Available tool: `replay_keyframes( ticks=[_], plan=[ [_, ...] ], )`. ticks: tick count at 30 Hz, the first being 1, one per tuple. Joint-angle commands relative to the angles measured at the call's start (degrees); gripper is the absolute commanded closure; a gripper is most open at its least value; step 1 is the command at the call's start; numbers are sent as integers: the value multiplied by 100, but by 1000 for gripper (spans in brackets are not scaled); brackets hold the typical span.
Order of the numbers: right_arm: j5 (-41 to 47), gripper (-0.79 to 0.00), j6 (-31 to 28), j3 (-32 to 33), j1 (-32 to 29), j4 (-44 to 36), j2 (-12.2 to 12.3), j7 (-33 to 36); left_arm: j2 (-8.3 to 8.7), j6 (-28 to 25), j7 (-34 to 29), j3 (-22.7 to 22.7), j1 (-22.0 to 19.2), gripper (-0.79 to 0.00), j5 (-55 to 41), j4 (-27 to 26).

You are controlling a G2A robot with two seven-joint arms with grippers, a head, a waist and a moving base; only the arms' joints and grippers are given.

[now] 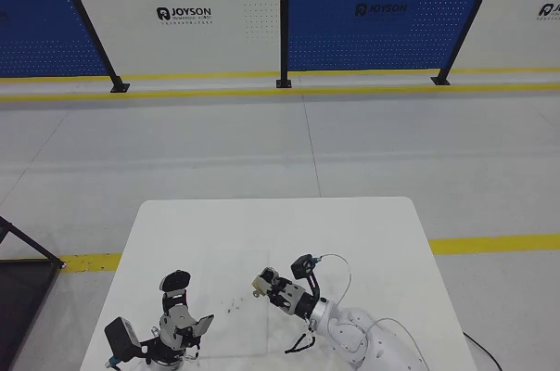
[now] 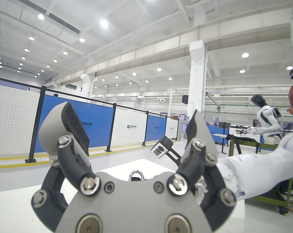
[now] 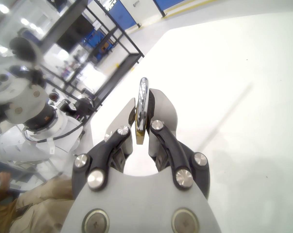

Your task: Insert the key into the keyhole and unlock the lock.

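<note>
Left gripper (image 2: pixel 131 109) is spread wide and released; both ribbed pads (image 2: pixel 74 127) are bare, holding and touching nothing. In the top view it sits over the near left part of the white table (image 1: pixel 354 232), fingers pointing away from the robot. A small chrome loop (image 2: pixel 136 174) shows just past its palm plate; cannot tell what it belongs to. A few dark specks (image 1: pixel 232 304) lie on the table between the two grippers, too small to tell what they are. Right gripper (image 3: pixel 143 100) is clenched on the lock (image 3: pixel 141 112), a padlock with a brass body and chrome shackle. Its fingers pinch the lock from both flat sides, body down toward the palm and shackle sticking out past the fingertips. The lock is held over the near middle of the table, just right of the left gripper and apart from it. Count: two grippers, one lock, one table
</note>
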Motion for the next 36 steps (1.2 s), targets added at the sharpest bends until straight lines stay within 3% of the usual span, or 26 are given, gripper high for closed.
replay_keyframes(
  ticks=[1,5,10,17,22,26,33,36],
  plan=[
    [-24,0,52,-36,44,82,-15,24,0,0,0,0,0,-785,0,0],
    [-90,0,112,-85,90,197,-38,-10,0,0,0,0,0,-785,0,0],
    [-142,-308,128,-91,101,260,-47,-81,0,0,0,0,0,-785,0,0],
    [-196,-388,131,-76,90,245,-45,-100,0,0,0,0,0,-785,0,0],
    [-232,-563,138,-51,72,196,-37,-104,0,0,0,0,0,-785,0,0],
    [-261,-613,132,-19,44,135,-25,-96,0,0,0,0,0,-785,0,0],
    [-292,-785,133,38,7,55,-7,-100,0,0,0,0,0,-785,0,0],
    [-343,-785,115,81,-29,-7,10,-135,0,0,0,0,0,-785,0,0]
  ],
)
